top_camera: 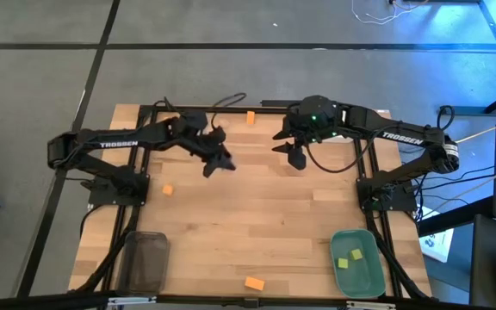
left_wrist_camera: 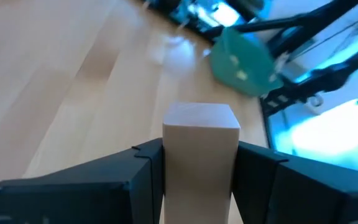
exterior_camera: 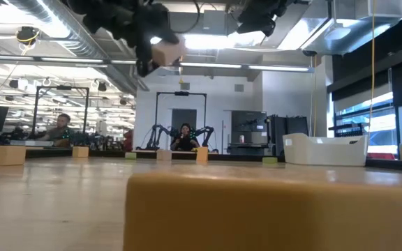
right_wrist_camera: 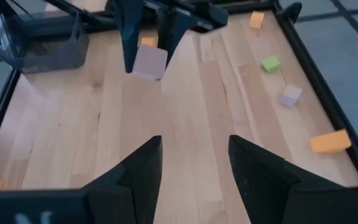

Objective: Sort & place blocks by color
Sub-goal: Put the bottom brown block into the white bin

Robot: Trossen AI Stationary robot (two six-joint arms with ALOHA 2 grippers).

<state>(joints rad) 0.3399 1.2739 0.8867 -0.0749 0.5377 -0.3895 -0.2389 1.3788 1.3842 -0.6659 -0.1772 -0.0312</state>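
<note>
My left gripper [top_camera: 220, 161] hangs over the middle of the table, shut on a pale tan block [left_wrist_camera: 201, 146], which also shows in the low view as the tan block [exterior_camera: 166, 52] high above the table. My right gripper [right_wrist_camera: 194, 168] is open and holds nothing; it hovers right of the left one as the right gripper [top_camera: 289, 148]. Orange blocks [top_camera: 251, 118], [top_camera: 168, 189], [top_camera: 254, 282] lie flat on the table. A green block [right_wrist_camera: 270, 63] and a pale block [right_wrist_camera: 291, 95] lie near the frame. Two light green blocks [top_camera: 349, 258] rest in the green tray [top_camera: 370, 274]. My left gripper pinches the pale tan block by two opposite side faces [left_wrist_camera: 166, 155], one finger on each. The block's end sticks out past the fingertips [left_wrist_camera: 142, 168]. It is lifted clear of the table, and the fingers slant downward toward the table's middle.
A grey tray [top_camera: 145, 258] sits at the near left corner and the green tray at the near right. A white tray [exterior_camera: 323, 150] shows in the low view. A black frame [top_camera: 368, 172] borders the table. An orange block [exterior_camera: 271, 209] lies close before the low camera. People sit in the room behind.
</note>
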